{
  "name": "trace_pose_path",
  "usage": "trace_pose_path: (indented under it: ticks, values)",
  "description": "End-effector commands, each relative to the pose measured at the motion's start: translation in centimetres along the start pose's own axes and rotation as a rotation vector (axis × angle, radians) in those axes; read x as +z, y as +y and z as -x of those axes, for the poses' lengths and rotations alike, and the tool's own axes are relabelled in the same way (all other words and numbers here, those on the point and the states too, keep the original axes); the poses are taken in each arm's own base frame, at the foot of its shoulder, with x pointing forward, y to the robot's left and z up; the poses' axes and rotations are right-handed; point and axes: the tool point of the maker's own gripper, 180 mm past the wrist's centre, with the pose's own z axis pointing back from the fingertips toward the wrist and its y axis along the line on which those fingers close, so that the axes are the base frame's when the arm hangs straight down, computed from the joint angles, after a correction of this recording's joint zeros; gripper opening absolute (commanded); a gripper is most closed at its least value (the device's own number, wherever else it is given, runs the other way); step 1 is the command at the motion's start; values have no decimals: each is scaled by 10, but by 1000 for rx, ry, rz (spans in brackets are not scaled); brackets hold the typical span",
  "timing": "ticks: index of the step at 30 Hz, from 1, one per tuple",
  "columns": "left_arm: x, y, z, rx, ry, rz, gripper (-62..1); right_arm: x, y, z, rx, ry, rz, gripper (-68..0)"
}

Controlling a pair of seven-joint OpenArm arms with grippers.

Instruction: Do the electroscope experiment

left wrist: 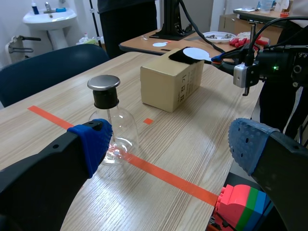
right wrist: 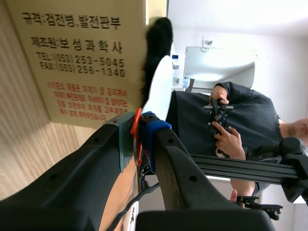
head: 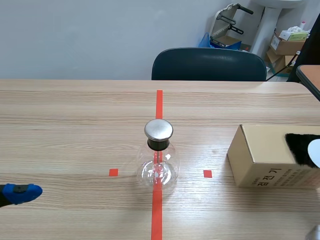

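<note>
Two things are half out of sight in the scene view: the white disc is cut off by the right edge, and of the left gripper only one blue pad shows at the lower left. The right gripper is almost wholly outside that frame. Whatever hangs inside the electroscope flask is hard to separate from the orange-red tape line behind it.

The flask stands upright at the centre of the table, on the tape line, with its long axis vertical and its metal cap on top. From the left wrist, the left gripper gapes wide with nothing between its fingers; the flask is just ahead of one of them.

The disc lies flat on black fur on top of the cardboard box at the right. The right gripper is clamped on the disc by an orange-red tab at its rim. A person shows beyond it.
</note>
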Motion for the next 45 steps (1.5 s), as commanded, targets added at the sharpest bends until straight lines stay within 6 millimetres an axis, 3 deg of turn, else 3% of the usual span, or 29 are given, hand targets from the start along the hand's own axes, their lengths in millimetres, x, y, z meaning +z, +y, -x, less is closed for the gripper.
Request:
trace_pose_path:
  ticks: [1, 6, 11, 14, 16, 21, 23, 25, 29, 32, 39, 41, 45]
  values:
    - [-3, -1, -8, 7, -38, -4, -86, 0, -11, 6, 42, 12, 50, -656]
    - [-3, -1, -12, 7, -60, -4, -86, -1, -9, -1, 37, -13, 48, -656]
    - [-3, -1, -16, 7, -83, -4, -86, 2, -8, -32, 33, -190, 44, -656]
    - [-3, -1, -16, 7, -83, -4, -86, 4, -8, -41, 33, -240, 44, -656]
    - [-3, -1, -16, 7, -82, -4, -86, 3, -8, -35, 32, -204, 46, -656]
    - [-3, -1, -16, 7, -81, -4, -86, -1, -10, 12, 25, 60, 49, -656]
    - [-3, -1, -15, 7, -77, -4, -86, 0, -10, 22, 24, 115, 50, -656]
    - [-3, -1, -15, 7, -77, -4, -86, 0, -10, 20, 25, 102, 49, -656]
    - [-3, -1, -15, 7, -77, -4, -86, -1, -8, -13, 31, -84, 45, -656]
    - [-3, -1, -15, 7, -78, -4, -86, 1, -7, -24, 23, -127, 45, -656]
    - [-3, -1, -15, 7, -78, -4, -86, 4, -6, 29, -1, 196, 48, -656]
    - [-3, -1, -15, 7, -78, -4, -86, 1, -7, 21, 14, 134, 47, -656]
    - [-3, -1, -15, 7, -78, -4, -86, 0, -8, -21, 27, -113, 45, -656]
